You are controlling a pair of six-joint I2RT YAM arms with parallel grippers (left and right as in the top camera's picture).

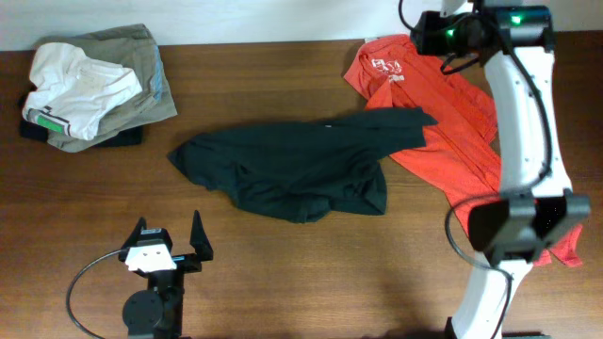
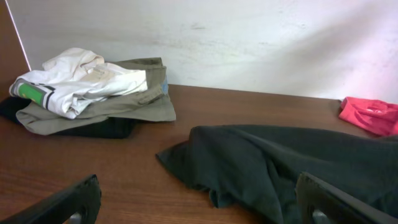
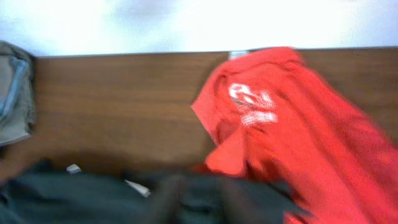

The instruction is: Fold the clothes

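The black T-shirt (image 1: 301, 169) lies crumpled at the table's middle, one sleeve lapping over a red shirt. White lettering shows on the red shirt. In the left wrist view the black T-shirt (image 2: 292, 162) lies just beyond my fingers. My left gripper (image 1: 170, 234) is open and empty, near the front edge, just short of the shirt's left end; its wrist view shows the left gripper (image 2: 198, 193) spread wide. My right gripper (image 1: 421, 38) is raised high at the back right. In its blurred wrist view the right gripper (image 3: 208, 199) is a dark smear over the black T-shirt (image 3: 74, 199).
A red shirt (image 1: 443, 113) with a white logo lies spread at the right, partly under my right arm; it also shows in the right wrist view (image 3: 292, 137). A pile of white, olive and dark clothes (image 1: 89, 85) sits at the back left. A white wall (image 2: 249, 43) stands behind.
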